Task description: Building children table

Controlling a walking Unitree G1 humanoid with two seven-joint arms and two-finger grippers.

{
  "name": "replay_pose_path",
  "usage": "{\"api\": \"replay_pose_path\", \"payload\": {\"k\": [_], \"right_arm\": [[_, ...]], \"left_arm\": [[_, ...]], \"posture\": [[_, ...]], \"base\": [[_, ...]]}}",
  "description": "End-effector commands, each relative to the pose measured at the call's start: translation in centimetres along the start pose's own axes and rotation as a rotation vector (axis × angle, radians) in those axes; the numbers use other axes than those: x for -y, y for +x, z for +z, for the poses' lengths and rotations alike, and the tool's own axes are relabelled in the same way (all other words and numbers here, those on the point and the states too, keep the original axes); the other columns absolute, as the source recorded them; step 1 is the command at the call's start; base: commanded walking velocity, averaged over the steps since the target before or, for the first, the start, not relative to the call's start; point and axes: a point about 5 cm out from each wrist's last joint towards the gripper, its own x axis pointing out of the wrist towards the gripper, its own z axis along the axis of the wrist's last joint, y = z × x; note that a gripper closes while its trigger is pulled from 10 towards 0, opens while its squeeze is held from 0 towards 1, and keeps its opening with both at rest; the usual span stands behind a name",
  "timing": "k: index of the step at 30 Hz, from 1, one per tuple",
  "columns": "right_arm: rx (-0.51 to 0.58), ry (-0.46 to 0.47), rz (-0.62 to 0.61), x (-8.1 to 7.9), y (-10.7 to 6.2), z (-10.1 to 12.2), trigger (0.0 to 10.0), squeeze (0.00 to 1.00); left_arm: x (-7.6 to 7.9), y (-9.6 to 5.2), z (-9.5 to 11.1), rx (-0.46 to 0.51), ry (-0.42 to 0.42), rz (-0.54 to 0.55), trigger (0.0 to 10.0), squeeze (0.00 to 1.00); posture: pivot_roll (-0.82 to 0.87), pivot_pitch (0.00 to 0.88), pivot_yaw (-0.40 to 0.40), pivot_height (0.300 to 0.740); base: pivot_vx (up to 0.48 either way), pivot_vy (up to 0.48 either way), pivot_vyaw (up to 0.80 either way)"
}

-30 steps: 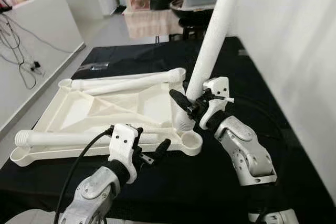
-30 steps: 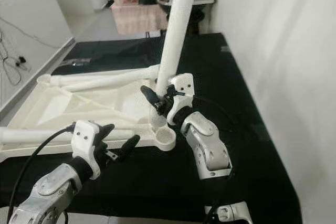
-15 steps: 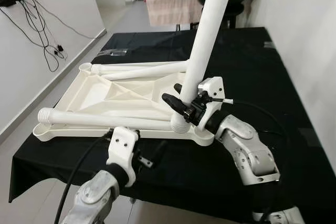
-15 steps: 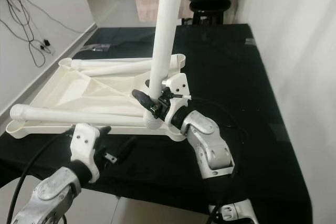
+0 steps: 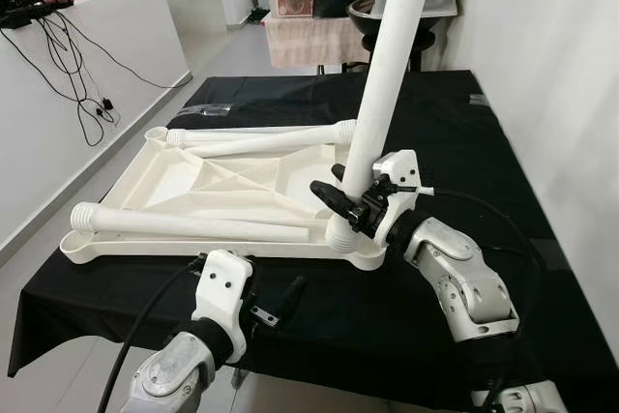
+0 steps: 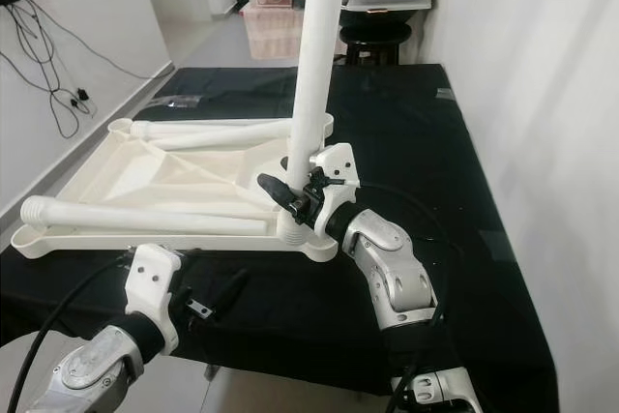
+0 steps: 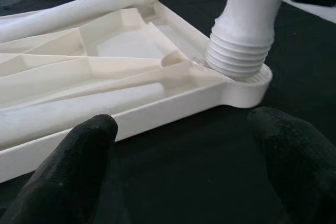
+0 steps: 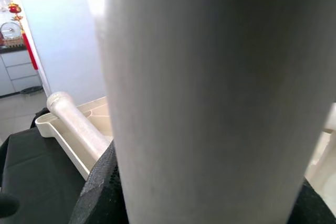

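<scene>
Your right claw [image 5: 350, 198] is clenching the upright white table leg [image 5: 387, 74] just above its threaded end. That leg is tilting slightly away from vertical, and its ribbed end [image 7: 240, 56] is sitting at the near right corner socket [image 7: 251, 84] of the white tabletop [image 5: 203, 181]. The tabletop is lying upside down on the black-covered desk [image 5: 455, 123], ribs facing up. Three other legs are lying loose on it: one [image 5: 184, 226] along the near edge, two [image 5: 256, 138] close together along the far edge.

Your left claw [image 5: 276, 299] is hanging released over the desk's near edge, just in front of the tabletop, touching nothing. Its fingertips [image 7: 79, 158] are standing well apart, facing the socketed corner.
</scene>
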Motion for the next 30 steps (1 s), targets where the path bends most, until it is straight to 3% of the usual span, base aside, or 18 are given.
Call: {"api": "replay_pose_path", "payload": {"k": [1, 10, 17, 30], "right_arm": [[0.028, -0.003, 0.008, -0.4, 0.1, 0.4, 10.0, 0.00], [0.083, 0.062, 0.125, -2.0, -0.3, 0.7, 10.0, 0.00], [0.097, 0.035, 0.194, -2.5, -0.7, 0.9, 10.0, 0.00], [0.032, 0.016, 0.279, -2.5, -1.9, 0.6, 10.0, 0.00]], "left_arm": [[-0.3, -0.1, -0.1, 0.002, -0.017, 0.015, 10.0, 0.00], [-0.4, 0.0, 0.1, 0.013, -0.026, 0.011, 10.0, 0.00], [-0.2, 0.0, 0.1, 0.013, -0.014, 0.004, 10.0, 0.00], [1.8, -0.9, -0.3, -0.050, 0.063, -0.158, 10.0, 0.00]], "posture": [[-0.01, 0.057, 0.068, 0.740], [-0.02, 0.057, 0.074, 0.740], [-0.01, 0.061, 0.072, 0.740], [-0.01, 0.069, 0.073, 0.740]], "base": [[0.292, 0.000, 0.00], [0.340, 0.000, -0.18], [0.335, 0.000, 0.34], [0.000, 0.000, 0.00]]}}
